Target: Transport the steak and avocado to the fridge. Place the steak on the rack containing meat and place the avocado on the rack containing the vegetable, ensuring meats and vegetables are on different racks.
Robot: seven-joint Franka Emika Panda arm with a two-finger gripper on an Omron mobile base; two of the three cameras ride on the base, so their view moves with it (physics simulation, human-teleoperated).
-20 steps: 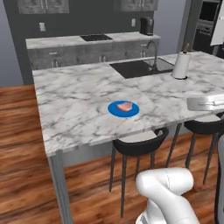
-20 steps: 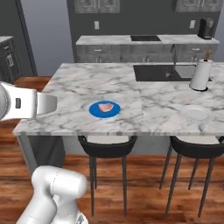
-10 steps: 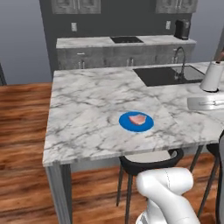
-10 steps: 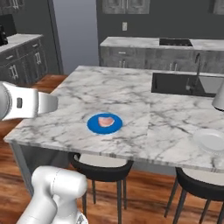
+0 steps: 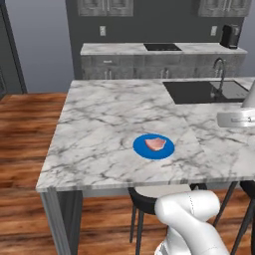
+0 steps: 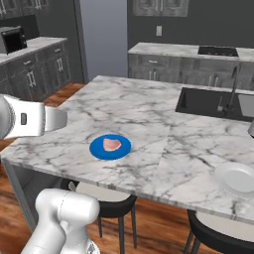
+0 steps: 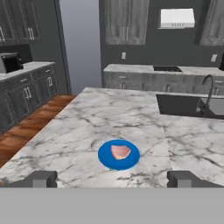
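Hand view gives me the gripper (image 7: 112,178) with its two dark fingertips (image 7: 41,178) far apart and nothing between them. Ahead of them, roughly centred between the two tips and well apart from both, the steak (image 7: 120,152) lies flat on a blue plate (image 7: 107,158) on the marble island (image 7: 100,118). This view also lets me see a black microwave (image 7: 9,63) on the side counter at the left and a white range hood (image 7: 177,18) on the back wall.

From the right base view I see the steak (image 6: 111,145) on the plate (image 6: 96,148) near the island's front edge, and a white empty plate (image 6: 237,178) further to the right, near the same edge. From the left base view, the steak (image 5: 155,144) on its blue plate (image 5: 141,147) is in open marble (image 5: 99,129); a dark stool (image 5: 144,198) stands under the edge just below it, and a coffee machine is on the back counter.
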